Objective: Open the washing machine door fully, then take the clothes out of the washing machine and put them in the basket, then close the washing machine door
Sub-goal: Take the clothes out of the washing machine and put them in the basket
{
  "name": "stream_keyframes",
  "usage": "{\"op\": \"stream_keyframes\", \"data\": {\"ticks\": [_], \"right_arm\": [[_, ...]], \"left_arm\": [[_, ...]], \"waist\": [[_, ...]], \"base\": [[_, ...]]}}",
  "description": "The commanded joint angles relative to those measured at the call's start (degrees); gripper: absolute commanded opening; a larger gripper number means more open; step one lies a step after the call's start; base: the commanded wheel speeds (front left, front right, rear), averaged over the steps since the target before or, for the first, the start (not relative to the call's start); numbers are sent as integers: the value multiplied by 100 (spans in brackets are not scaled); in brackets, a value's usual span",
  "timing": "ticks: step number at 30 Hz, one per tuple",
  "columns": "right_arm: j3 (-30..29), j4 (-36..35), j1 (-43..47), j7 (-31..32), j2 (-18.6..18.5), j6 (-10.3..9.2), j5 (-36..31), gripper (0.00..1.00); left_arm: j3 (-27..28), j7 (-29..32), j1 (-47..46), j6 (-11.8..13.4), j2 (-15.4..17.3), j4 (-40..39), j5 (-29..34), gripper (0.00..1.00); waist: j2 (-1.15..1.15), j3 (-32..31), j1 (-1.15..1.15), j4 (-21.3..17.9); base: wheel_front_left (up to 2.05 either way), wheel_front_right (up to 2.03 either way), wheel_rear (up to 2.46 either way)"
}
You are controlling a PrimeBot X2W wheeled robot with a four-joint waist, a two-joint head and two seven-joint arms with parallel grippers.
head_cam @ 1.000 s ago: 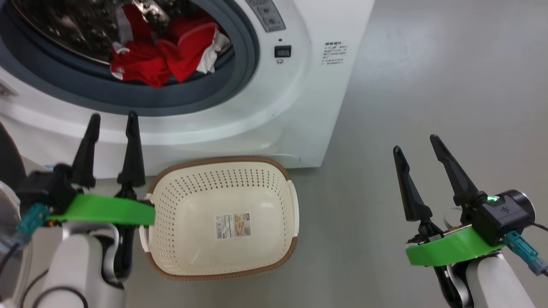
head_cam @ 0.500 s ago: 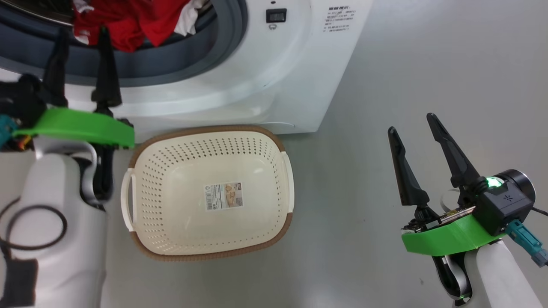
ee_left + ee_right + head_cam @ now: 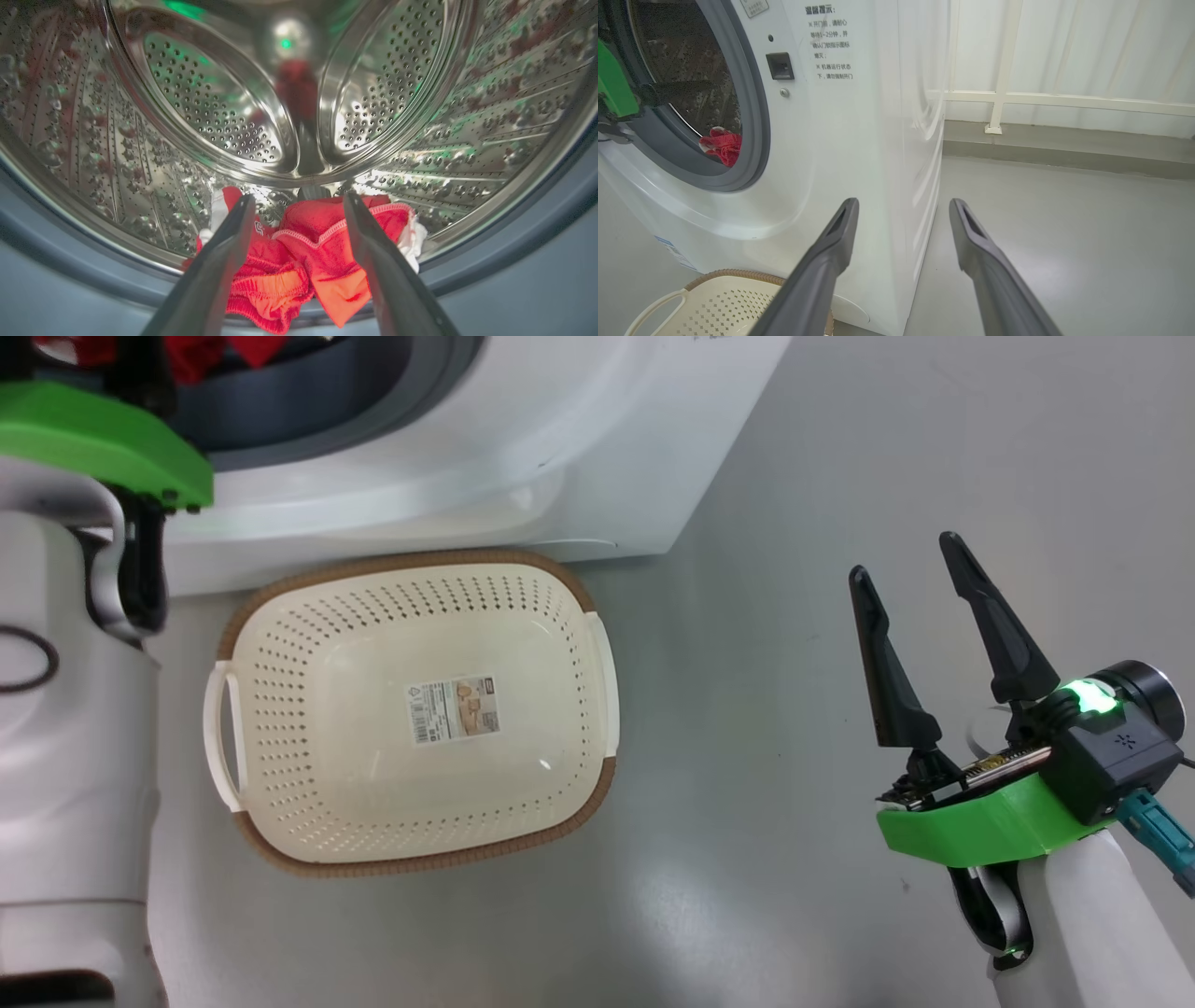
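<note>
At the front lip of the perforated steel drum point(image 3: 210, 93) we see the bright red fabric clothes with white trim point(image 3: 303, 261), lying in a crumpled heap with one fold spilling onto the grey rubber ring point(image 3: 514, 266) of the big white front-loading washing machine point(image 3: 859, 140). Our left gripper point(image 3: 298, 198) reaches into the opening, its two dark fingers spread wide over the heap and clasping nothing; we cannot tell whether the tips touch the cloth. Just before the machine, the small cream-white perforated plastic basket with a brown rim point(image 3: 411, 560) sits on the grey floor point(image 3: 794, 849), a sticker on its bottom. Our right gripper point(image 3: 904, 557) hovers well to the basket's right, fingers parted and released.
</note>
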Motion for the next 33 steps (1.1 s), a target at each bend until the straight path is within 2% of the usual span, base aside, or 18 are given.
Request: {"op": "stream_keyframes", "data": {"ticks": [1,5,11,22,26,33], "right_arm": [[151,-161,-34,-36,11,37,-56,100],[334,-95,-114,-36,11,37,10,100],[465,-34,-186,-36,11,37,85,100],[753,75,-237,-36,11,37,203,100],[758,76,-237,-36,11,37,212,100],[779,52,-249,-36,11,37,256,100]], "left_arm": [[80,32,-87,42,321,-69,50,100],[23,262,-473,80,395,351,73,100],[-84,611,-938,269,552,944,189,100],[-370,1339,-1325,598,754,1717,433,100],[-498,1569,-1344,657,798,1922,520,100],[-612,1900,-1376,600,856,2175,525,100]], "waist": [[0,143,0,-72],[0,233,0,-133],[0,311,0,-241],[0,368,0,-342],[0,355,0,-341],[0,364,0,-386]], "base": [[0,0,0],[0,0,0],[0,0,0],[0,0,0],[0,0,0],[0,0,0]]}}
